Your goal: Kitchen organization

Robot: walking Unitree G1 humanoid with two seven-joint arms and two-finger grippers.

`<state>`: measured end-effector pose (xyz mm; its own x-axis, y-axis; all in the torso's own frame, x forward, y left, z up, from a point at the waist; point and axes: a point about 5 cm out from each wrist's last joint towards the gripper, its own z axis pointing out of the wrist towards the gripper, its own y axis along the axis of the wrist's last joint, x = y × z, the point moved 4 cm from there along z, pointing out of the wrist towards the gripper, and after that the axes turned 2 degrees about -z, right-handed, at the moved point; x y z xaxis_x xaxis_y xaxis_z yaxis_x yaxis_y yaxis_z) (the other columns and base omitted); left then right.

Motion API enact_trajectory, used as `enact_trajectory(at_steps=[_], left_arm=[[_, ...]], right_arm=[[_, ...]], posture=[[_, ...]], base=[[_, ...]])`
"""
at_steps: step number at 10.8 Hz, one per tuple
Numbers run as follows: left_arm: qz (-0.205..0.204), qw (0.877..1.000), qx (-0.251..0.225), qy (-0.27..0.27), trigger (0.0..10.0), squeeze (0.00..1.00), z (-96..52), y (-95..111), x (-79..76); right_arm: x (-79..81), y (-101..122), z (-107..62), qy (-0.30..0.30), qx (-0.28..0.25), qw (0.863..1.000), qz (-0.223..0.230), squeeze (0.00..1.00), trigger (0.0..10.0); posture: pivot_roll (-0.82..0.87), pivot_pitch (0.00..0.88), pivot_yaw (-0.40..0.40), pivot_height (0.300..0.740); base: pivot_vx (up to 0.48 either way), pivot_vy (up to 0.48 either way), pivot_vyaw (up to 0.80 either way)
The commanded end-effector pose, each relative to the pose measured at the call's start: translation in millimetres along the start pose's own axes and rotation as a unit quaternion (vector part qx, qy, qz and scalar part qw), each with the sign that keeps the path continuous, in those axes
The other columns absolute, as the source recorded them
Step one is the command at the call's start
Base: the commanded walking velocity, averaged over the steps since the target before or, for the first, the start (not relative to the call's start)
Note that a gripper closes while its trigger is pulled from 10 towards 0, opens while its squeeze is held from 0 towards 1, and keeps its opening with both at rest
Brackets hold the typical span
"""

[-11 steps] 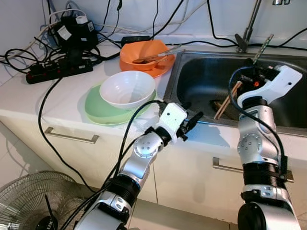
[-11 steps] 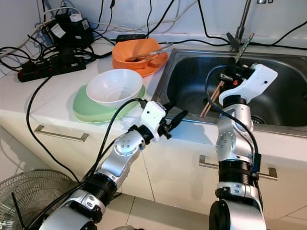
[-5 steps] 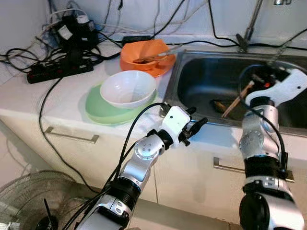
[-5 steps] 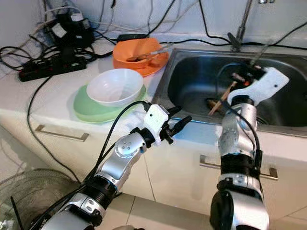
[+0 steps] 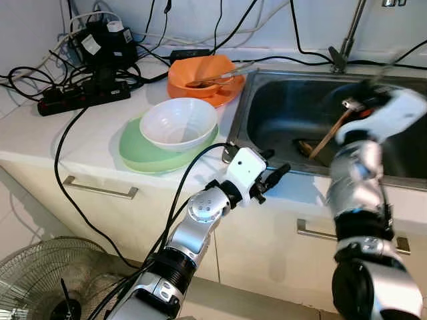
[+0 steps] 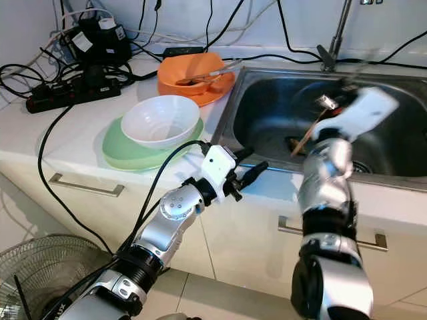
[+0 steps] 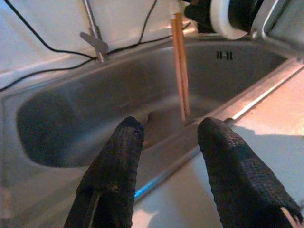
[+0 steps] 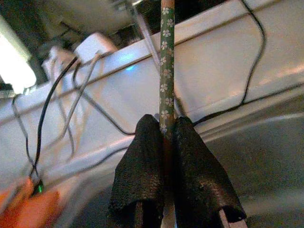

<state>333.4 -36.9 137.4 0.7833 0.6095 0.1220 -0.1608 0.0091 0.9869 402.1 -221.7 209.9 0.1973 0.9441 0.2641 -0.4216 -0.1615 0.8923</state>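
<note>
Right gripper [image 8: 164, 137] is clamped on the chopsticks [image 5: 329, 137], holding them slanted over the sink [image 5: 280, 107], blurred in the eye views. Left gripper [image 7: 166, 137] hovers at the sink's front rim, fingers spread, nothing between them. White bowl [image 5: 177, 123] sits at 10 o'clock.

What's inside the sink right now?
The sink holds the chopsticks, gripped by the right gripper and angled down to a small brown item. The right arm hides the basin's right part.
</note>
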Motion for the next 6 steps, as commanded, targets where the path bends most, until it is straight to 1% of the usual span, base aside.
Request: enact_trajectory(at_steps=[1,3,4,5,6], left_arm=[[-0.006,1.000,0.009,-0.007,10.0,0.00,-2.8,-2.5,-0.9],[-0.021,0.999,0.034,-0.038,10.0,0.00,-8.5,-12.2,-8.1],[-0.021,0.998,0.038,-0.042,10.0,0.00,-9.4,-13.7,-9.7],[-0.021,0.997,0.047,-0.053,10.0,0.00,-11.8,-17.0,-14.3],[-0.021,0.997,0.048,-0.054,10.0,0.00,-12.1,-17.3,-14.9]], right_arm=[[8.5,-5.4,-3.3,0.018,0.001,0.999,-0.027,0.00,10.0],[19.9,-12.0,-6.7,0.041,0.004,0.998,-0.039,0.00,10.0],[21.1,-14.9,-8.0,0.045,0.007,0.998,-0.046,0.00,10.0],[22.1,-27.6,-13.8,0.057,0.026,0.996,-0.066,0.00,10.0],[22.4,-30.7,-15.4,0.062,0.032,0.995,-0.071,0.00,10.0]], posture=[[0.05,0.000,0.089,0.740],[0.06,0.000,0.088,0.740],[0.06,0.000,0.088,0.740],[0.06,0.000,0.087,0.740],[0.06,0.000,0.087,0.740]], base=[[0.000,0.000,0.00],[0.000,0.000,0.00],[0.000,0.000,0.00],[0.000,0.000,0.00],[0.000,0.000,0.00]])
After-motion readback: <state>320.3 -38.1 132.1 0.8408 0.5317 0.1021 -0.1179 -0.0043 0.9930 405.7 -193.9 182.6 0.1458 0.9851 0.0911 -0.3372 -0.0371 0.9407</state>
